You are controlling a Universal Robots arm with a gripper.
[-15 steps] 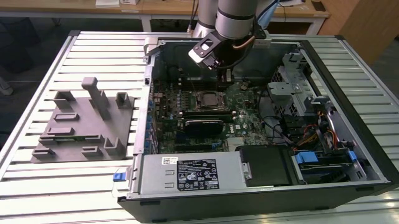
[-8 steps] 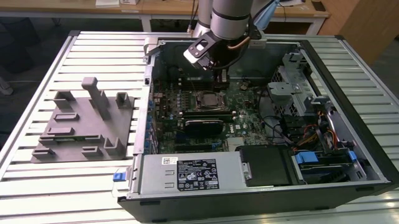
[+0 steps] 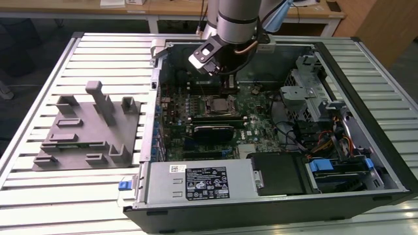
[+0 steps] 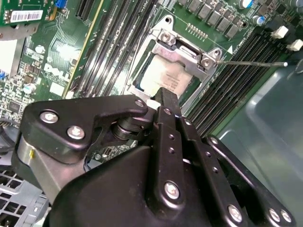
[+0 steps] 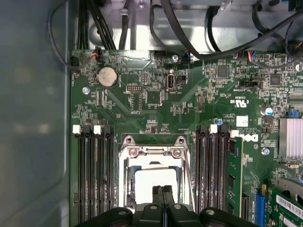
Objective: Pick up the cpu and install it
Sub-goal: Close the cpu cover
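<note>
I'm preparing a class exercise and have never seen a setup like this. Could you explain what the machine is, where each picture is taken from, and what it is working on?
The machine is a robot arm with a two-fingered gripper at its end. The exterior view comes from a camera off the arm. It shows a slatted metal table carrying an open computer case and, on the exterior view's left, a grey plastic fixture. Both wrist views come from cameras riding on the arm, looking past the black fingers at the green motherboard. There the cpu, a pale square chip, lies inside its metal-framed socket. The fingers look closed together, with their tip at the cpu's edge. They appear to hold nothing.
</note>
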